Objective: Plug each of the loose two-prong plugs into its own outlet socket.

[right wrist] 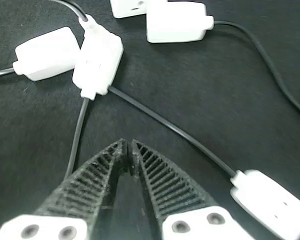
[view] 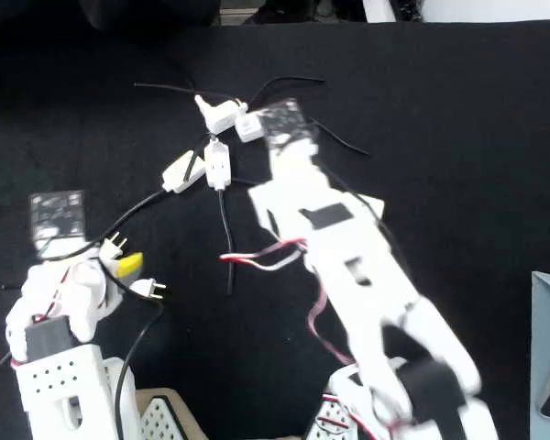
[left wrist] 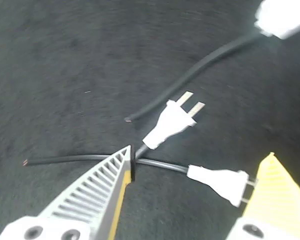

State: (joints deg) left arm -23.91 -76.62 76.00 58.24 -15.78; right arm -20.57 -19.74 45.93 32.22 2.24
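Black cloth [view: 458, 137] covers the table. On its near left part the left gripper [left wrist: 200, 153] has its claw wide apart, with a grey finger [left wrist: 97, 185] on one side and a yellow finger [left wrist: 275, 195] on the other, and it holds nothing. Two loose white two-prong plugs lie on the cloth there, each on a thin black cord. The first plug [left wrist: 171, 121] is a little farther from the arm and its prongs point away from it. The second plug [left wrist: 219, 181] is nearer and its prongs are just beside the yellow finger; I cannot tell if they touch it.

At the far centre of the table lies a group of white outlet sockets [view: 218, 163], close together, with black cords going out in several directions. The right arm [view: 367, 275] stretches from the near right side to this group. The right gripper [right wrist: 127, 145] has its claw pressed together with nothing inside, and its tips are over bare cloth near the sockets. One black cord [right wrist: 165, 122] runs across just beyond the tips to one more socket [right wrist: 272, 200]
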